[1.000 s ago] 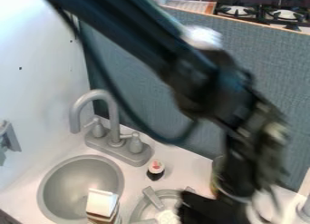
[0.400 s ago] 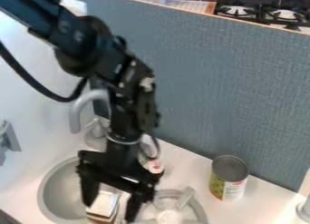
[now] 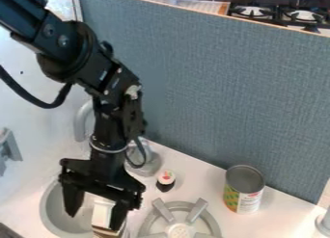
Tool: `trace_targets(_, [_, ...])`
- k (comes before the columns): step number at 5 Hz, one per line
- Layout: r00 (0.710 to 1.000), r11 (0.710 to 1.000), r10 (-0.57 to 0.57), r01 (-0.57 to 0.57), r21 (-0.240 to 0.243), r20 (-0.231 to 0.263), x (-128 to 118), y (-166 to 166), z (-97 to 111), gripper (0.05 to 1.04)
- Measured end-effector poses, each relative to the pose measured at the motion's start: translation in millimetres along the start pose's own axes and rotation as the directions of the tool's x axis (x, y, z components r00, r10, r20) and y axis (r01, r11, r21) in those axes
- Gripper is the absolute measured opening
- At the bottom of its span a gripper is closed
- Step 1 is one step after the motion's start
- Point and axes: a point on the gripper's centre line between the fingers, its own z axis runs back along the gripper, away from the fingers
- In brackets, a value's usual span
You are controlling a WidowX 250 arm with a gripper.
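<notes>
The fingers [image 3: 74, 203] of the black two-finger gripper [image 3: 94, 222] are released, spread apart and pointing down, with a small block with a white top and brown sides [image 3: 102, 214] between them, within the round grey sink [image 3: 45, 210] as seen from the camera. The finger toward 10 o'clock stands apart from the block; the one toward 3 o'clock overlaps its edge, and whether they touch cannot be told. For a sound grip, it would seem best to centre the fingers over the block, line them up with its opposite sides, and go low enough to hold the brown body rather than the top edge, without pressing on the bowl. Closing off-centre could tip or turn it. From the gripper, a grey curved faucet [image 3: 79, 126] rises toward 12 o'clock. A small white-topped, black-based piece with a red mark [image 3: 166, 180] stands toward 2 o'clock on the white bench [image 3: 277, 225]. A round grey toy burner [image 3: 180, 229] lies toward 3 o'clock. Farther off, between 2 and 3 o'clock, stands an upright metal can with a green, yellow and white label [image 3: 243, 190], bearing red lettering and finer print too small to make out.
</notes>
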Motion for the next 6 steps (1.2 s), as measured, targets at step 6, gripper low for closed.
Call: trace_targets(6, [0.993,0.993,-0.047,0.058,-0.098,0.11,36.2,8.7,-38.4,1.001])
